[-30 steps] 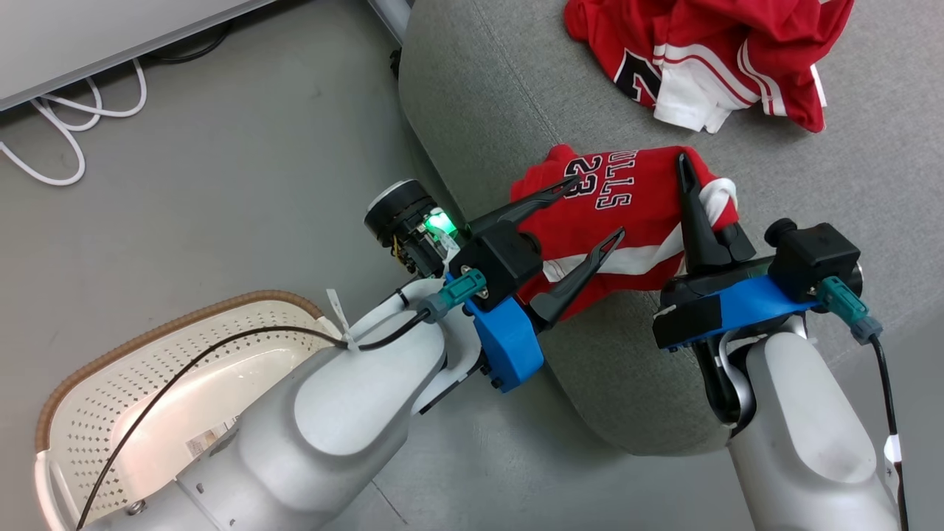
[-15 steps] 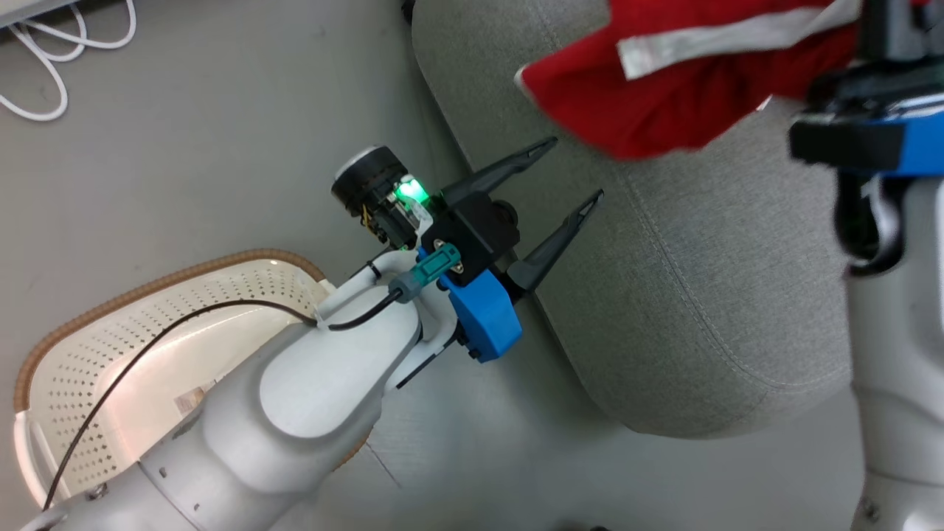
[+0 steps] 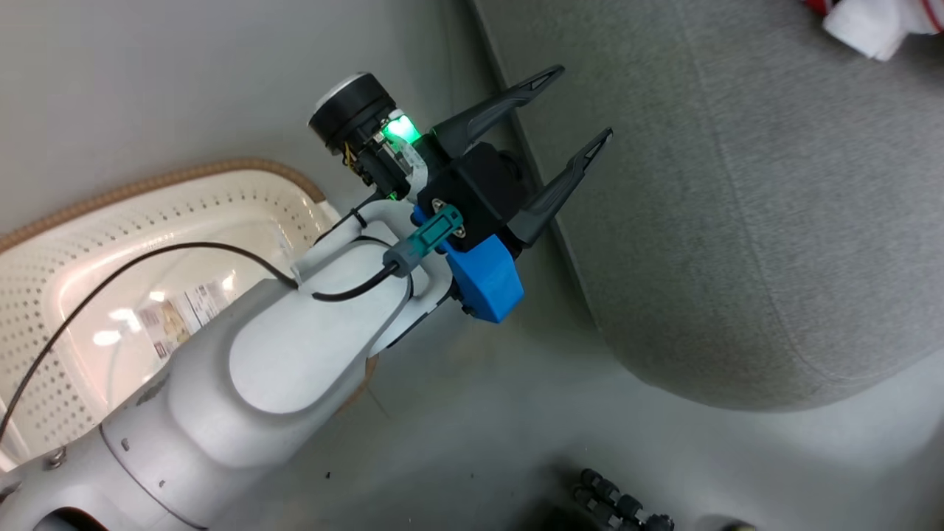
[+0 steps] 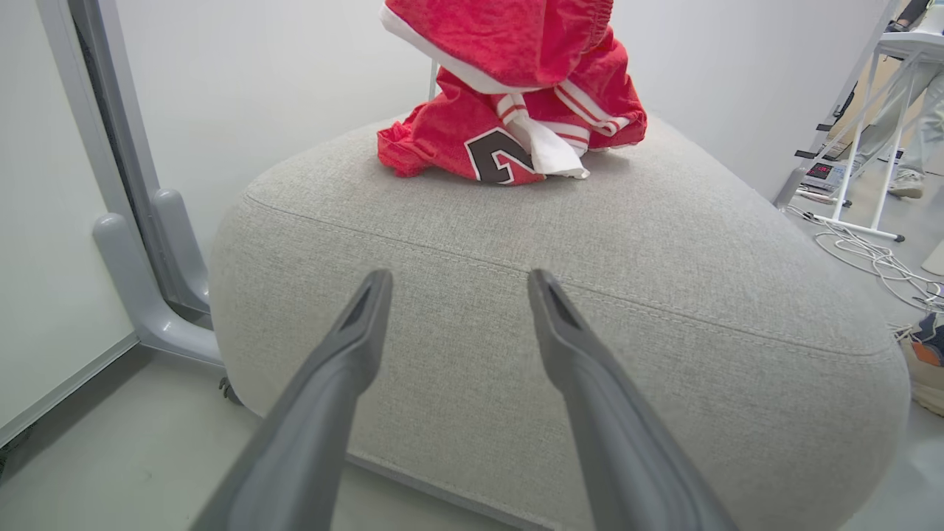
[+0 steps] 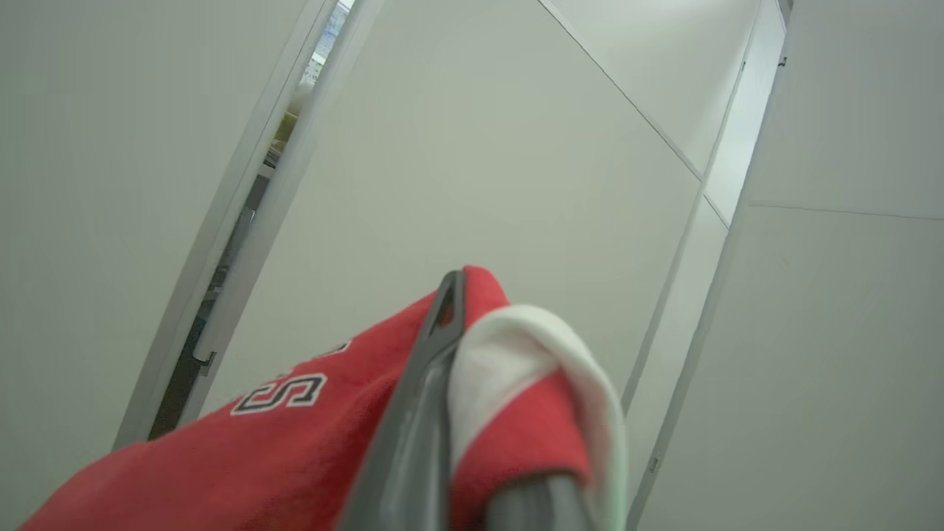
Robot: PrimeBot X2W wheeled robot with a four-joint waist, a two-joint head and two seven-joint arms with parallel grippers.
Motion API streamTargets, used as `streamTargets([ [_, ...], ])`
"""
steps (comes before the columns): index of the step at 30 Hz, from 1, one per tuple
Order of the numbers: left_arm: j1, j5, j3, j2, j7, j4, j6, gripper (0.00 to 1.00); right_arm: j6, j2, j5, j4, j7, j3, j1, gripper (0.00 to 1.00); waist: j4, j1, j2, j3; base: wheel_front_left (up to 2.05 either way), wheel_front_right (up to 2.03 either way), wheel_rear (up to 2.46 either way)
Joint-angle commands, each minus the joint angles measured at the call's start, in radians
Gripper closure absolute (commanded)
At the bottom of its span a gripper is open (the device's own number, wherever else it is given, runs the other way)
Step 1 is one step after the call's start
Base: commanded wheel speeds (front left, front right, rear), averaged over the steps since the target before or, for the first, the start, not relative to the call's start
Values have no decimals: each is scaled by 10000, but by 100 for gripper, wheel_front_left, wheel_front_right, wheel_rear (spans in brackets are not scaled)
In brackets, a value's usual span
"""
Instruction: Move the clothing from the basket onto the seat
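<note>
Right claw was found shut tight on a fold of one red garment. White trim was bunched over one finger, and the lettered cloth trailed off to that view's lower left. A pale wall was seen behind.

Left claw was noted spread wide with nothing between its fingers. It was held over the strip of floor between basket and seat, tips at the seat's rounded side.

A second garment was recorded crumpled on the seat top near the far edge, well beyond the left claw's tips. In the left wrist view more red cloth was seen hanging from the top edge directly over it; whether the two touched could not be told.

Edges and room:
- A broad bare stretch of seat top was left between the front seam and the second garment.
- A grey frame post was noted close against the seat's left end.
- Cables and a person's shoe were seen on the floor off its right end.
- The left forearm was seen passing over the basket rim.
</note>
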Motion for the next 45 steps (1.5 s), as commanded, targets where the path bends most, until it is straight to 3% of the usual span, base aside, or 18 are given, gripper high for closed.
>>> streamTargets([
  [1,-176,63,-1,95,26,-95,38,0,-11,-136,-26,193,-2,-226,-136,100,103,0,0,482,0,0,0],
  [7,-397,151,-1,267,145,-339,44,0,-11,-174,-203,1123,-2,-791,210,100,197,0,0,1004,0,0,0],
  [26,-463,47,-96,441,141,-555,196,0,-11,920,-740,3185,-2,-373,1171,100,540,0,0,1239,0,0,0],
  [27,-434,52,-98,440,123,-538,220,0,-11,981,-685,3198,-2,-386,1211,91,531,0,0,1179,0,0,0],
  [28,-399,42,-106,429,98,-523,224,0,-11,992,-695,3197,-2,-391,1273,64,529,0,0,1109,0,0,0],
  [29,-399,42,-106,429,98,-523,224,0,-11,992,-695,3197,-2,-391,1273,64,529,0,0,1109,0,0,0],
  [30,-361,19,-113,410,62,-505,231,0,-11,1010,-706,3187,-2,-391,1353,0,532,0,0,1026,0,0,0],
  [35,-113,-151,-71,285,-290,-335,308,0,-11,1214,-784,2622,-2,-339,2015,0,540,0,0,444,0,0,0],
  [45,1000,-826,316,14,-1262,488,599,0,-13,1552,-1044,1426,-1,271,4433,0,875,0,0,-1957,0,0,0],
])
